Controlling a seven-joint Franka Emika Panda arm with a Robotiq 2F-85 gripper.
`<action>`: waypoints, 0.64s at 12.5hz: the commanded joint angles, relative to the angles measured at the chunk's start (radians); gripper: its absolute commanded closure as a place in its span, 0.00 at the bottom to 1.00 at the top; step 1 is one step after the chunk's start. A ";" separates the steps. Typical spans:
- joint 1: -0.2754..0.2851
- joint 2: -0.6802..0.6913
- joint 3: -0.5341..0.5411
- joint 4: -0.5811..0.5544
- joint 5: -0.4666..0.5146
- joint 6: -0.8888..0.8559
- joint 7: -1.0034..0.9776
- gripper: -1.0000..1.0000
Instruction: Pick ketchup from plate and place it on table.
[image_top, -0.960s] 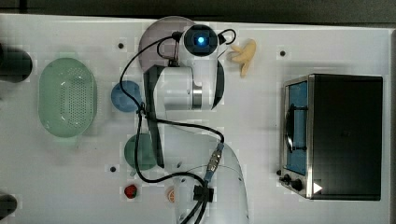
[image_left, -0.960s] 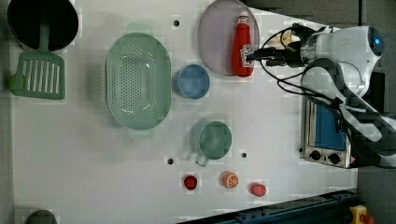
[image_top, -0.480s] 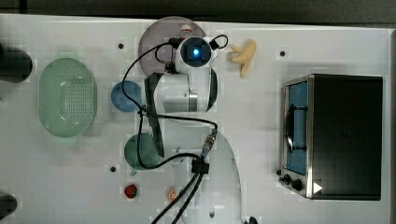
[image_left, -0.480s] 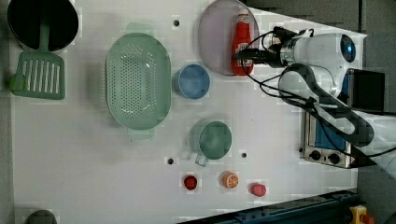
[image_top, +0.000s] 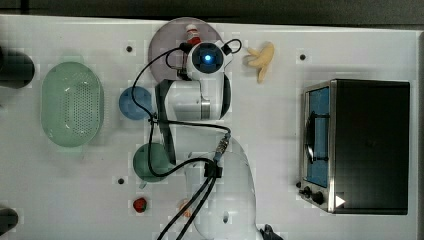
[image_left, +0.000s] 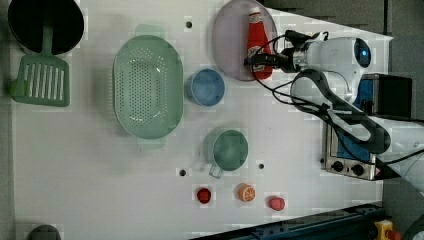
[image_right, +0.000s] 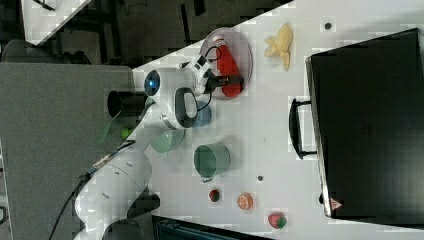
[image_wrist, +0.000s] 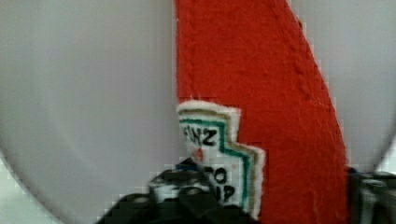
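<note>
The ketchup (image_left: 256, 40), a red bottle with a white cap and label, lies flat on the pale lilac plate (image_left: 227, 45) at the back of the white table (image_left: 100, 175). My gripper (image_left: 260, 61) is down over the bottle's label end, near the plate's rim. In the wrist view the ketchup (image_wrist: 261, 93) lies between the two dark fingers (image_wrist: 182, 196), which sit against its sides above the plate (image_wrist: 84, 93). From the top view the wrist hides most of the bottle; its cap (image_top: 191, 35) pokes out over the plate (image_top: 165, 45). The right view has the gripper (image_right: 232, 80) on the ketchup (image_right: 227, 65).
A blue dish (image_left: 206, 87) sits close beside the plate, with a green basket (image_left: 147, 86) beyond it. A green cup (image_left: 229, 150) and small toys (image_left: 246, 192) lie nearer the front. A banana (image_top: 262, 57) and a toaster oven (image_top: 360, 145) are on the top view's right.
The arm has come down over the plate. The gripper has come onto the ketchup's label end and its fingers have narrowed around the bottle.
</note>
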 joint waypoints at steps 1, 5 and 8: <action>0.001 -0.062 0.004 0.034 0.012 0.006 -0.038 0.37; 0.000 -0.170 0.004 0.031 0.014 -0.030 0.029 0.37; -0.001 -0.265 0.002 0.029 0.014 -0.129 0.077 0.37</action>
